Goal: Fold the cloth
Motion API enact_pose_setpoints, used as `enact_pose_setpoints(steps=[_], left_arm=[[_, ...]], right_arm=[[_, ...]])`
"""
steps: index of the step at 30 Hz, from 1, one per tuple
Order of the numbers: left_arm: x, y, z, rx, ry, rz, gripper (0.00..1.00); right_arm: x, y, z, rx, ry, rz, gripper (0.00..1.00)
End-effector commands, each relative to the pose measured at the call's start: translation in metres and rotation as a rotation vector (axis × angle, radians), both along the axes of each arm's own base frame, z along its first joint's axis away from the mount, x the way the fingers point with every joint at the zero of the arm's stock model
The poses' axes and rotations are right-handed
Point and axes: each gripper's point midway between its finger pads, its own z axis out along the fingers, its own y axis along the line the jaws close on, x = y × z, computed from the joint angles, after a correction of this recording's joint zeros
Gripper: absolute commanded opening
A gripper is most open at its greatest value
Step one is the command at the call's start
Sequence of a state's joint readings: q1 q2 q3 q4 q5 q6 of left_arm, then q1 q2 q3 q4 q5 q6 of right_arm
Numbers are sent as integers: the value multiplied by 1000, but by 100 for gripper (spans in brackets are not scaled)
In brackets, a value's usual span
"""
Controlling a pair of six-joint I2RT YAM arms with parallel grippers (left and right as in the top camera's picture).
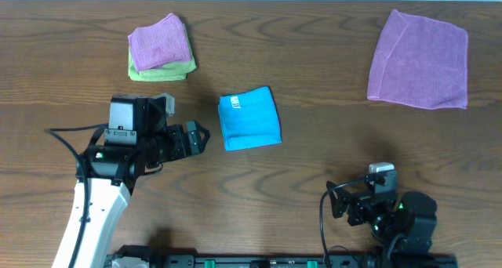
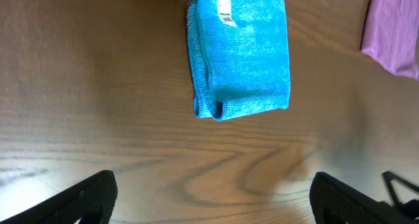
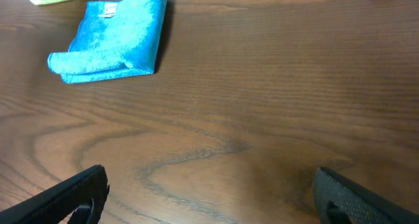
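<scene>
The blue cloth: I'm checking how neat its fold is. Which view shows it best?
Left wrist: the cloth is closest, with its layered edges clear. Overhead shows it whole but small; right wrist sees it obliquely, top left.

Left gripper (image 2: pixel 213 178) jaws spread wide, empty; left arm (image 1: pixel 94 197) extended forward. Right gripper (image 3: pixel 209 170) jaws spread wide, empty; right arm (image 1: pixel 409 221) folded back.

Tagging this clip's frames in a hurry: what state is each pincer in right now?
Left pincer: open, holding nothing, clear of the cloth.
Right pincer: open, holding nothing.
</scene>
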State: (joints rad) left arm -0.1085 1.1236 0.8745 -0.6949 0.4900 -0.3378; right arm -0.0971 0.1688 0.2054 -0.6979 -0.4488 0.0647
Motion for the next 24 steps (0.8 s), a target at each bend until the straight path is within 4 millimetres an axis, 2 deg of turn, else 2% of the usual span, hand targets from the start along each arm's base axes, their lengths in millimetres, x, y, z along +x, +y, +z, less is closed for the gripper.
enact_pose_setpoints(steps=[1,6,10,12,16,20,23,24], left_arm=[[-1,-1,1,-29,30,55,95],[-3,8,-5,13,52,86,95],[0,8,-4,-189,252,473,95],[-2,-7,-2,-268,326,562,96],[-5,-30,-9,-269,370,713,95],[-14,-58,-30,-261,403,985,95],[-23,-81,-48,-268,403,1136,95],[-19,-88,-51,-260,358,1121,95]], right_arm=[[0,-1,-1,8,0,-12,99],[0,-1,-1,8,0,-11,99],[0,-1,-1,8,0,-12,99],[0,-1,-1,8,0,-11,99],[0,-1,-1,8,0,-12,99],[0,-1,-1,8,0,-12,99],[0,-1,-1,8,0,-12,99],[0,-1,-1,8,0,-11,99]])
